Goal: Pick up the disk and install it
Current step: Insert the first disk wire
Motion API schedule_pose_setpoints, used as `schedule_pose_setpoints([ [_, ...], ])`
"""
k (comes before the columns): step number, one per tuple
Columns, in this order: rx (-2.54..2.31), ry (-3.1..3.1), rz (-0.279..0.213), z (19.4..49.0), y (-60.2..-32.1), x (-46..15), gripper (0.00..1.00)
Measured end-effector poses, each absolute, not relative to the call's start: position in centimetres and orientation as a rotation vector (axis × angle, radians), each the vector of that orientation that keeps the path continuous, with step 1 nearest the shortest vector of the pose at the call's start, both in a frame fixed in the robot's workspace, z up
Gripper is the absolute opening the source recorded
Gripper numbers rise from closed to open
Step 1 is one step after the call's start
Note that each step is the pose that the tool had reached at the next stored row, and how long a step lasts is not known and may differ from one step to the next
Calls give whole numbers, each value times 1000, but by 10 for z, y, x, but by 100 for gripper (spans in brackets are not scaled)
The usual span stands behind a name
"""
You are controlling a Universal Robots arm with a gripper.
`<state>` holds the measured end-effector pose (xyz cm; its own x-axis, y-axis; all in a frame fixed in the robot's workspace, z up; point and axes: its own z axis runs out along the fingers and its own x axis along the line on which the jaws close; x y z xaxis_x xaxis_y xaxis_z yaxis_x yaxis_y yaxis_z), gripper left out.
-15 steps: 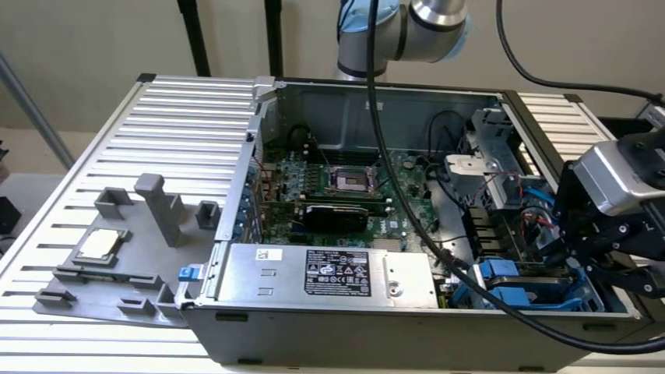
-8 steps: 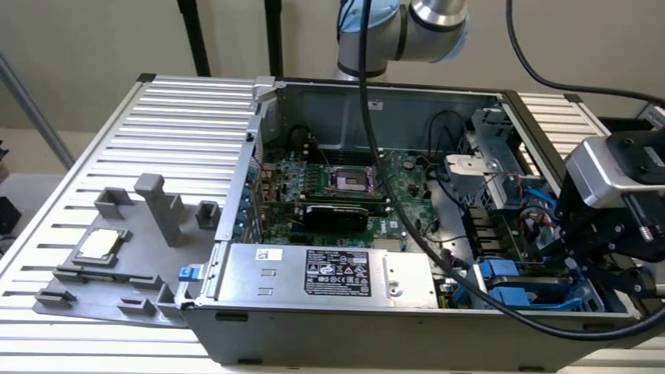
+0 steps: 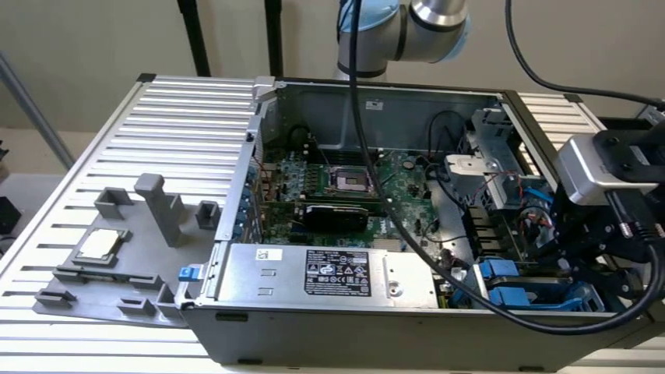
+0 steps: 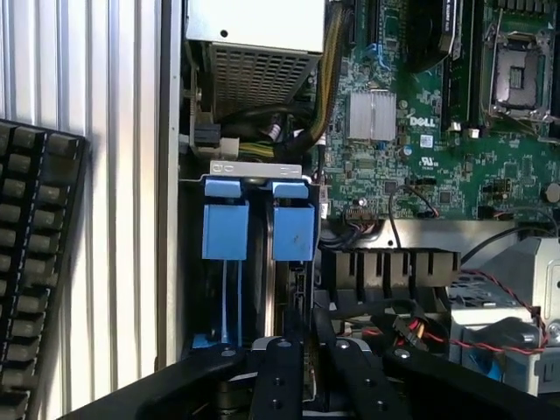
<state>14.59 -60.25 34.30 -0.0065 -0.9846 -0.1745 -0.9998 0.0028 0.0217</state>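
The black gripper [image 4: 302, 367] sits low in the wrist view, its fingers [image 4: 278, 376] close together and pinching what looks like the thin edge of the disk [image 4: 293, 262]. I can't be sure of the grip. The disk stands in the blue drive cage [image 4: 225, 229], in the lower right corner of the open computer case [image 3: 311, 327]. A keyboard [image 4: 35, 262] lies at the far left.

Silver-jointed arm [image 3: 437, 23] trailing a thick black cable [image 3: 416, 241], with a black gripper [image 4: 302, 372].
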Motion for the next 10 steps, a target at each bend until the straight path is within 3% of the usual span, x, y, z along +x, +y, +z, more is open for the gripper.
schedule_pose_setpoints([
  [10,-2085,2205,186,343,-602,144,16],
])
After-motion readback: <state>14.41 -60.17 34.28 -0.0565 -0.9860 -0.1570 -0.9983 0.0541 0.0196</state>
